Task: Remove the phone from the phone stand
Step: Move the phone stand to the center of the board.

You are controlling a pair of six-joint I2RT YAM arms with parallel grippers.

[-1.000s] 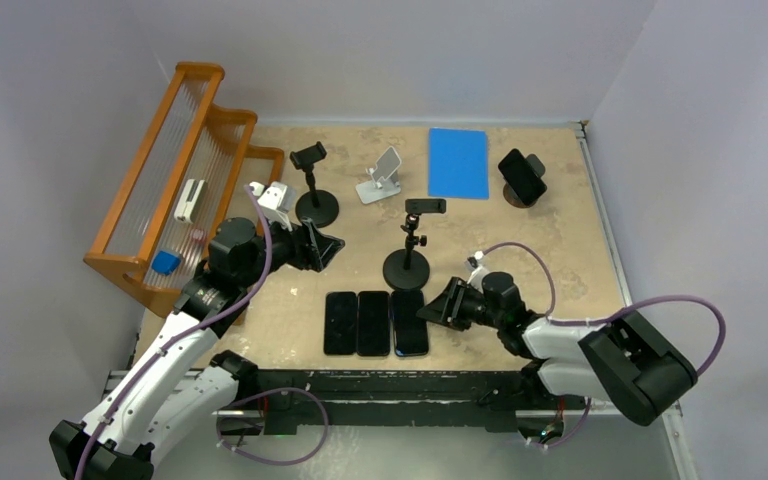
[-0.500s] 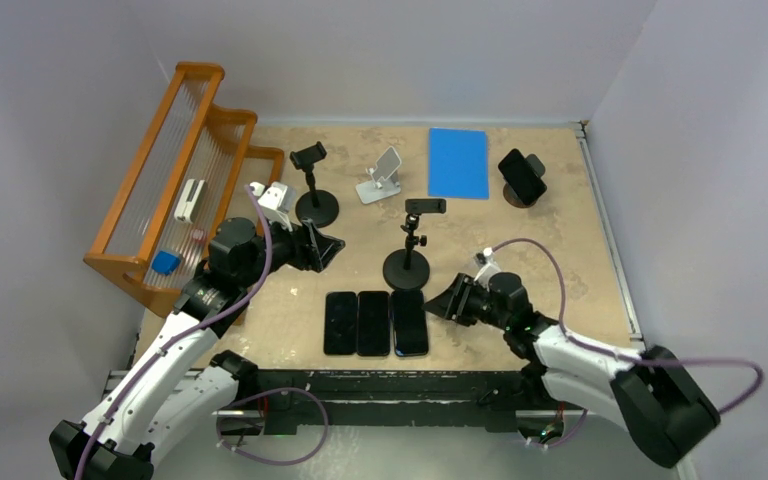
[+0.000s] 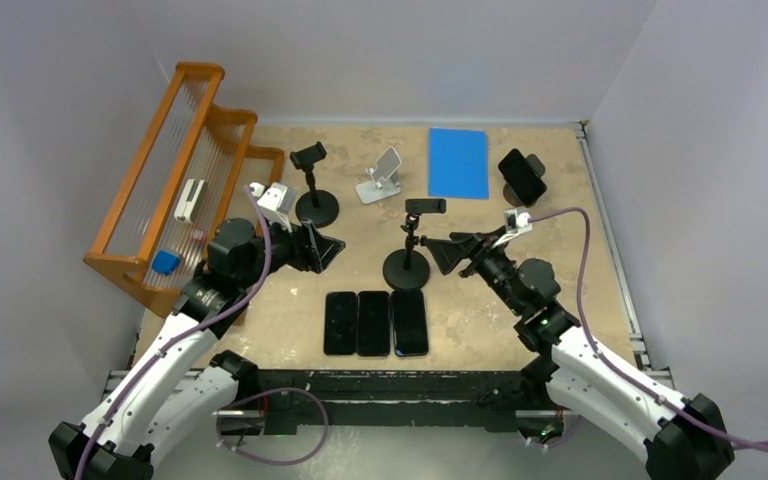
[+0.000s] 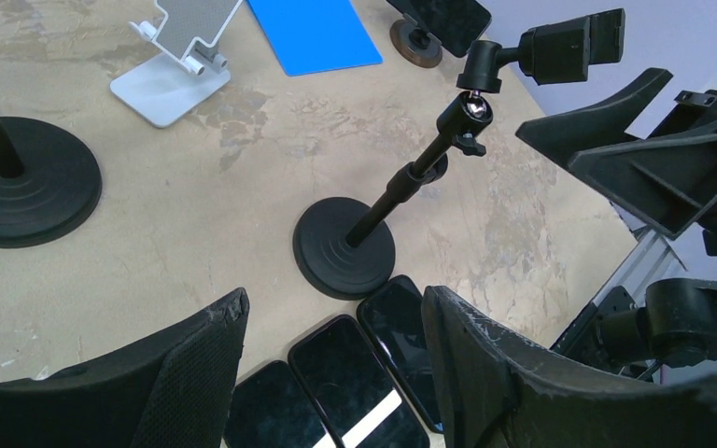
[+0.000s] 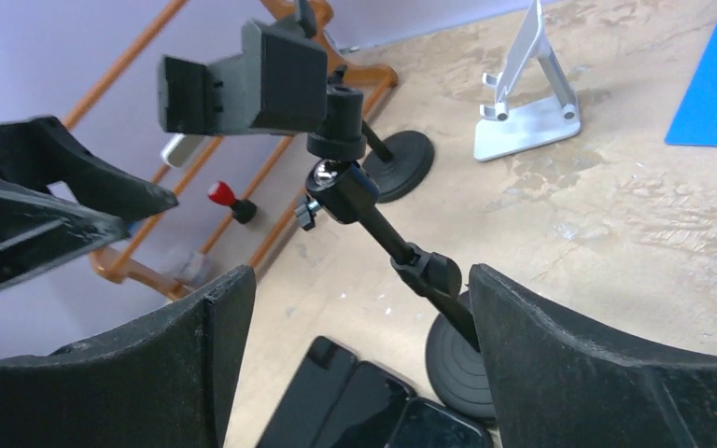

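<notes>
A black phone (image 3: 521, 174) leans on a small round phone stand (image 3: 515, 197) at the back right, beside the blue mat; in the left wrist view the phone (image 4: 441, 11) shows at the top edge. My right gripper (image 3: 438, 250) hovers open just right of the middle black clamp stand (image 3: 407, 262), whose pole (image 5: 387, 238) stands just beyond its fingertips without touching them; the right gripper (image 5: 359, 280) holds nothing. My left gripper (image 3: 332, 247) is open and empty left of that stand; below the left gripper (image 4: 334, 308) lie three flat phones (image 4: 355, 373).
Three black phones (image 3: 374, 322) lie side by side near the front edge. A second black clamp stand (image 3: 316, 205), a white folding stand (image 3: 381, 178) and a blue mat (image 3: 458, 162) are at the back. An orange wooden rack (image 3: 175, 190) lines the left side.
The right arm rose from beside the flat phones at the front and swung back to the middle clamp stand, its jaws spreading wider. The left arm stayed put.
</notes>
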